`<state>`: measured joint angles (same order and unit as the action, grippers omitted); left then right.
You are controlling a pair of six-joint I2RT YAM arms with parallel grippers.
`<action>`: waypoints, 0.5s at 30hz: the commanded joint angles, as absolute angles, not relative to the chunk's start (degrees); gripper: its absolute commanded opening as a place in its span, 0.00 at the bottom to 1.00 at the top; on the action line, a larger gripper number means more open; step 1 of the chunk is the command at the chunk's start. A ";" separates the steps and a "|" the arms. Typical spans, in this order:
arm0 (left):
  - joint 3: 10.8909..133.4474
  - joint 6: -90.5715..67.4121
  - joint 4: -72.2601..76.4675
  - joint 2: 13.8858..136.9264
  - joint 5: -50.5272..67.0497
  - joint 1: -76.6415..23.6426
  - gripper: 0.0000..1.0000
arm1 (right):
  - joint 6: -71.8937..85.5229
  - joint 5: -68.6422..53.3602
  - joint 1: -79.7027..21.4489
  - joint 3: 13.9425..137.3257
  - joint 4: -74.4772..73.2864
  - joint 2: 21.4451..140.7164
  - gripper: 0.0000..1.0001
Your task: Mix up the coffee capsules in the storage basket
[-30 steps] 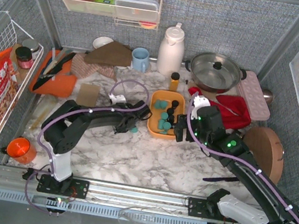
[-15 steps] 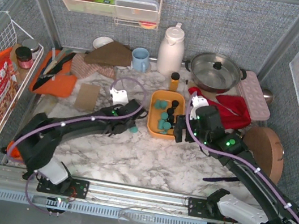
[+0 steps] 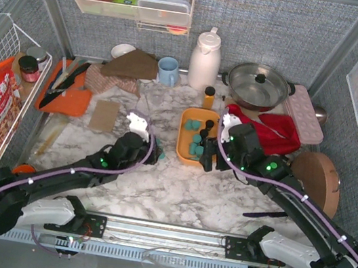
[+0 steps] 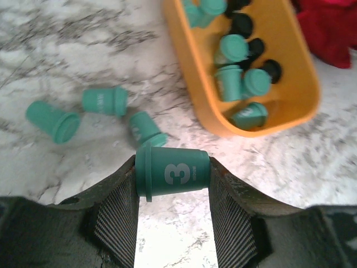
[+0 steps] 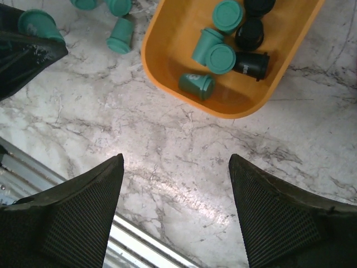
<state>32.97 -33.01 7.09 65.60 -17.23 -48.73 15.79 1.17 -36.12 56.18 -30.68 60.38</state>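
Observation:
The orange storage basket (image 3: pixel 181 143) sits mid-table and holds several coffee capsules, teal (image 5: pixel 215 53) and black (image 5: pixel 251 62). My left gripper (image 4: pixel 172 187) is shut on a teal capsule (image 4: pixel 172 173) marked "3", held sideways well above the marble, left of the basket (image 4: pixel 195 67). Three teal capsules lie loose on the marble beyond it (image 4: pixel 51 120) (image 4: pixel 105 101) (image 4: pixel 146 128). My right gripper (image 5: pixel 175 162) stands open with nothing between its fingers, over bare marble by the near edge of the basket (image 5: pixel 167 56). In the top view it (image 3: pixel 209 156) is at the basket's right side.
Behind the basket stand a small orange bottle (image 3: pixel 208 96), a white thermos (image 3: pixel 205 59), a blue mug (image 3: pixel 168 70) and a lidded pot (image 3: pixel 258 84). A red cloth (image 3: pixel 276 129), a pink egg tray (image 3: pixel 305 114) and a round wooden board (image 3: pixel 319 181) lie to the right.
The left arm has folded down and stretched across the table; its gripper has risen and narrowed onto the teal capsule. The right gripper has barely shifted.

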 commanded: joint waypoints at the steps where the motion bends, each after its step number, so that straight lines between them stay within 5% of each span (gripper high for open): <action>1: 26.76 -23.47 24.84 60.91 -5.77 -49.30 0.35 | 17.08 0.44 -37.72 59.07 -30.32 61.35 0.81; 15: 6.24 -4.45 63.67 50.42 16.26 -49.89 0.33 | 22.15 0.41 -48.67 62.14 -24.61 67.69 0.80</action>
<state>9.80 -11.94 47.24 50.72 5.65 -49.74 19.27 1.06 -46.35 61.21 -29.30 65.93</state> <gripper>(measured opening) 0.536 0.803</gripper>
